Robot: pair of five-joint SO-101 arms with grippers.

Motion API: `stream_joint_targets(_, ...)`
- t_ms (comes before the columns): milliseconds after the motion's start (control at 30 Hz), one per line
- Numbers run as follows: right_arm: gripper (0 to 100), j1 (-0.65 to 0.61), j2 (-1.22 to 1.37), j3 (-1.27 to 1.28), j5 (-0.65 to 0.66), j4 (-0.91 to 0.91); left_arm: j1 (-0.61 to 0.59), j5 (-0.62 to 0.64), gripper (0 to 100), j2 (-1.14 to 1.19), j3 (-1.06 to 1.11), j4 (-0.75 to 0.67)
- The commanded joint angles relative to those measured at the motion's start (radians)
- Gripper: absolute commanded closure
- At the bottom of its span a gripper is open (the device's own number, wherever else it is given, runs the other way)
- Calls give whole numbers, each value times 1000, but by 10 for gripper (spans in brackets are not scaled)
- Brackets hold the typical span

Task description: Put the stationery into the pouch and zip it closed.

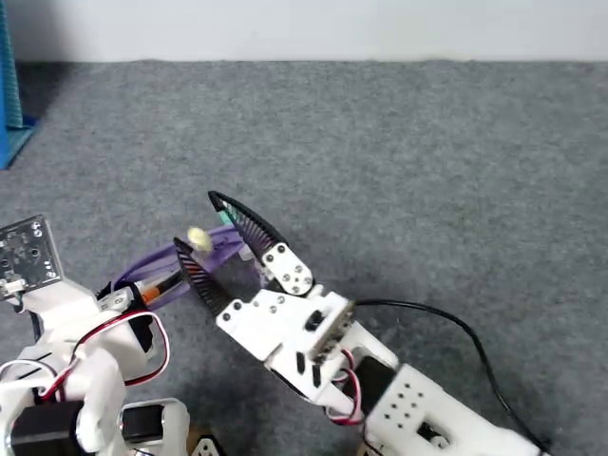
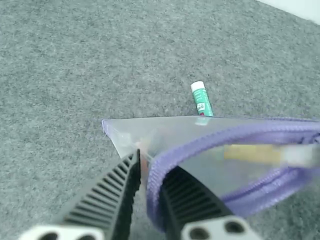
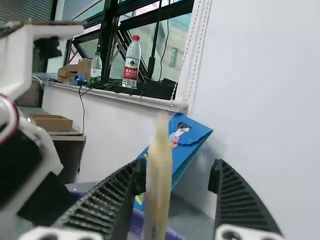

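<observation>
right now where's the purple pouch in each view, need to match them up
High view: pouch left of centre, at the right gripper's open fingers.
Left wrist view: pouch pinched at its corner by the left gripper.
Right wrist view: a purple sliver of the pouch past the right gripper's fingers.
Shared landmark: the pale yellow stick, seen in all three.

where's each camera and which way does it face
High view: fixed above, looking down on the grey table; shows the right gripper at the pouch.
Left wrist view: on the left arm, looking down past the left gripper, shut on the pouch edge.
Right wrist view: on the right arm, facing level at a wall and window; jaws open around a yellow stick.
Shared: high and left wrist views show the pouch.
</observation>
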Motion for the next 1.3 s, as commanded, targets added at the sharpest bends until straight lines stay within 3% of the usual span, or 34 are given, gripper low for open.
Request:
stream_joint_targets(0, 789, 18, -125, -12, -78, 120, 6, 11, 988, 5, -51, 6)
stream_joint_targets(200, 835, 18, -206, -130, -262, 375, 9, 11, 988, 5, -51, 6)
stream_joint_targets(400, 898, 28, -213, -193, -293, 541, -2, 11, 988, 5, -56, 2)
stream_joint_targets(600, 898, 153, -203, -181, -295, 835, -233, 11, 988, 5, -54, -43)
stream_joint_targets(733, 898, 208, -202, -163, -295, 966, -325, 9, 988, 5, -56, -78)
stream_joint_targets(933, 897, 232, -42, -153, -287, 1017, -358, 11, 988, 5, -54, -77)
stream_joint_targets(1267, 897, 294, 611, -399, -285, 849, -367, 11, 988, 5, -53, -74)
